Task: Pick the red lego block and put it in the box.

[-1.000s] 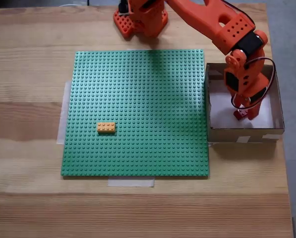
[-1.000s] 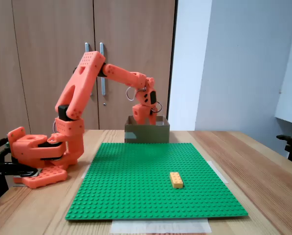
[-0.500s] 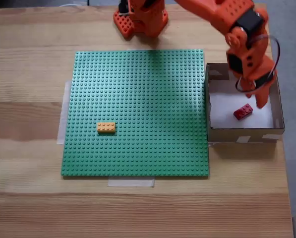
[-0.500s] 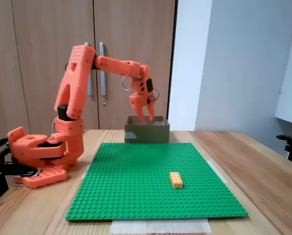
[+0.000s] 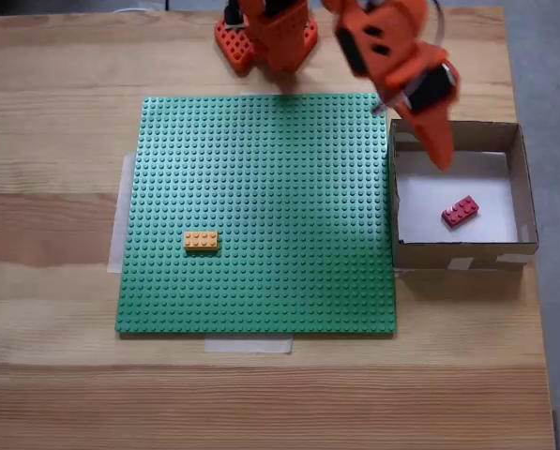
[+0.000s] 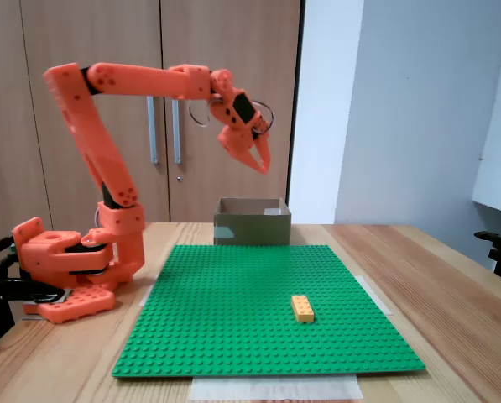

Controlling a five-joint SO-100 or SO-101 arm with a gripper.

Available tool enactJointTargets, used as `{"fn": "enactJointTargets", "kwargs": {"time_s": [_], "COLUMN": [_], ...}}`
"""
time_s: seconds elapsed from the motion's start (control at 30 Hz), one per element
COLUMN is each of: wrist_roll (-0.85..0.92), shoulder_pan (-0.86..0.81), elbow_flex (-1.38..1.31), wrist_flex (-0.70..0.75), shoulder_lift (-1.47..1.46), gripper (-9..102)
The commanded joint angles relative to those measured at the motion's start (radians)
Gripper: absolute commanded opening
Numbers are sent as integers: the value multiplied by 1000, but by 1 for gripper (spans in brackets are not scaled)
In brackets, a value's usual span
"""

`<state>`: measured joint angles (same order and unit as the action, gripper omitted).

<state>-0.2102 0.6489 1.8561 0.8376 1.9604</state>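
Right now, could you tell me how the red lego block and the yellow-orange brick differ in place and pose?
The red lego block lies on the white bottom of the box; the yellow-orange brick sits on the green baseplate. In the fixed view from above, the red block lies askew to the box walls, while the yellow-orange brick is square to the baseplate's stud rows. Both are small rectangular bricks, neither held by the pincer.

The arm point(image 6: 107, 159) is bright orange plastic throughout, built of blocky links whose flat faces carry rows of small dimples or holes. Black motor bodies sit at the joints, 1 showing just behind the hand point(image 6: 263, 164). A thin pale cable loops out beside that wrist motor. The hand tapers to pointed orange fingers point(image 5: 439, 150). The base point(image 6: 61, 260) is a chunky orange block with a perforated orange foot plate.
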Motion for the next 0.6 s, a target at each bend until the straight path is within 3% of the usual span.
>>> {"fn": "enactJointTargets", "kwargs": {"time_s": [0.0, 0.33, 0.57], "wrist_roll": [15, 97, 138], "shoulder_pan": [-87, -393, -511], "elbow_flex": [54, 316, 566], "wrist_flex": [-29, -75, -104], "shoulder_lift": [176, 528, 770], "gripper": [-1, -1, -1]}}
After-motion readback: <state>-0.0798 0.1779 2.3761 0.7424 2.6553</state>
